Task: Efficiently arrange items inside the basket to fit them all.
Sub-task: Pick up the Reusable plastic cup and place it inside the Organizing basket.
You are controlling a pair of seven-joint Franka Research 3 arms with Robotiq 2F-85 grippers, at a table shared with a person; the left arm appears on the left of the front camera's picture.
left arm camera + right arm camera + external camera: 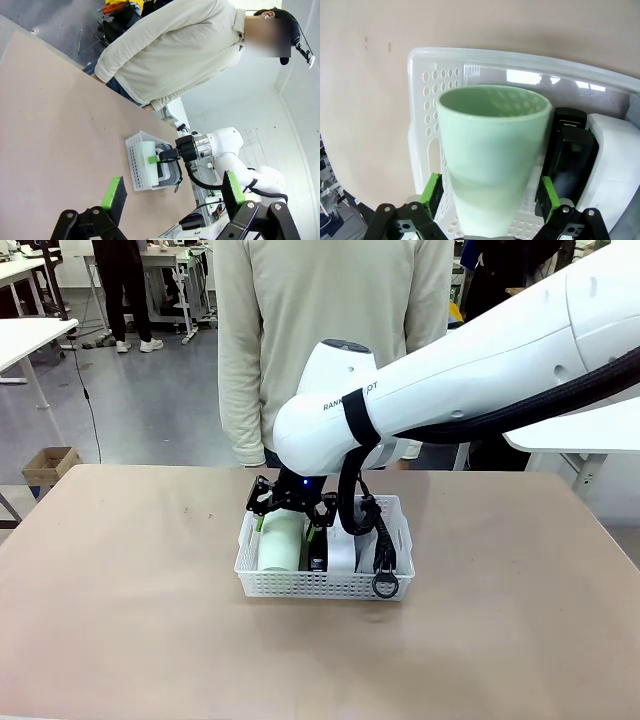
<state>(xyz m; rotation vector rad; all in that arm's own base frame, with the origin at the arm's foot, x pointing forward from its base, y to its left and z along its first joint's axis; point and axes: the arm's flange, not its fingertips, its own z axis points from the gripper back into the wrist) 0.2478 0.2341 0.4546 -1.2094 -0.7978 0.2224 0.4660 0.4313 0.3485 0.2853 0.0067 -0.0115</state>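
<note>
Lifting the right gripper (490, 200) straight up looks wisest, since its jaws stand apart either side of the pale green plastic cup (492, 160) lying at the left end of the shallow white perforated plastic basket (320, 585). Beside it sit a small black stapler (567, 150), white boxy block (612, 160) and grey zippered pouch (385, 540). The left gripper (172, 197) hangs open.

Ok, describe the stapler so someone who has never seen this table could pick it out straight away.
Find the shallow white perforated plastic basket in the middle of the table. Inside it, look between the pale green plastic cup lying at its left end and the white boxy block. The small black stapler sits in that narrow gap, the only dark, hard-edged thing between two pale neighbours.
</note>
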